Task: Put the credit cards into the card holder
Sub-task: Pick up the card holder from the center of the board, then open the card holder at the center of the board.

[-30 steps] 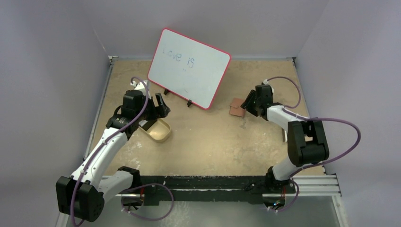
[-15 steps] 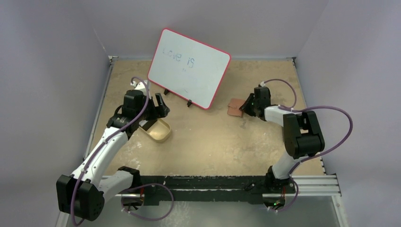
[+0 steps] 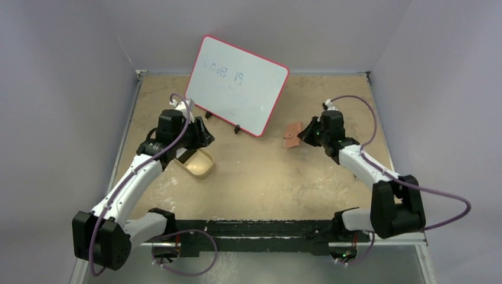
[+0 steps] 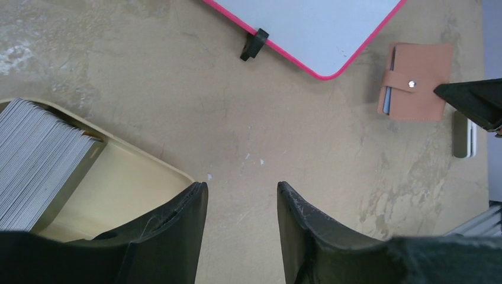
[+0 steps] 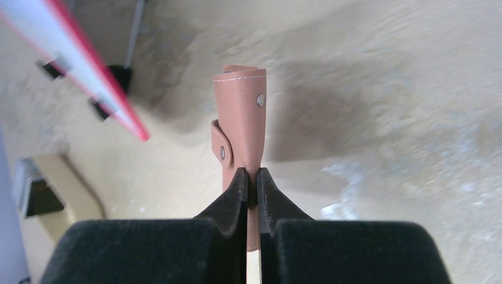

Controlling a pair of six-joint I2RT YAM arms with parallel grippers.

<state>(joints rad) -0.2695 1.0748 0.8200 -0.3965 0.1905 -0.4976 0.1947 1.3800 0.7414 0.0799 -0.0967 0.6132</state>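
We saw the right claw [image 5: 250,174] clenched on one edge of the brown wallet [image 5: 240,118], its two dark fingers [image 5: 234,195] pressed together with only the leather between them. In the right wrist view the wallet stuck out beyond the fingertips, its tab strap and a pale stud facing the camera, and it cast a shadow on the table [image 5: 385,118]. We could not tell whether its far edge touched the tabletop. In the overhead view the wallet [image 3: 292,135] sat right of the red-rimmed whiteboard [image 3: 237,83], near its lower right corner, with the right claw [image 3: 308,133] at the wallet's right side. In the left wrist view the wallet [image 4: 417,83] showed a strip of pale blue along its left edge.

The left claw [image 4: 241,189] was released, with its fingers [image 4: 177,225] spread and nothing between them. It hung over bare table [image 4: 237,118] just beside the tan tray [image 4: 136,177]. The cards [image 4: 35,165] stood as a tight grey stack on edge in the left end of that tray, and the compartment next to them showed only its pale floor. In the overhead view the tray [image 3: 198,164] lay on the left half of the table, just below the left claw [image 3: 201,135] and well apart from the wallet.
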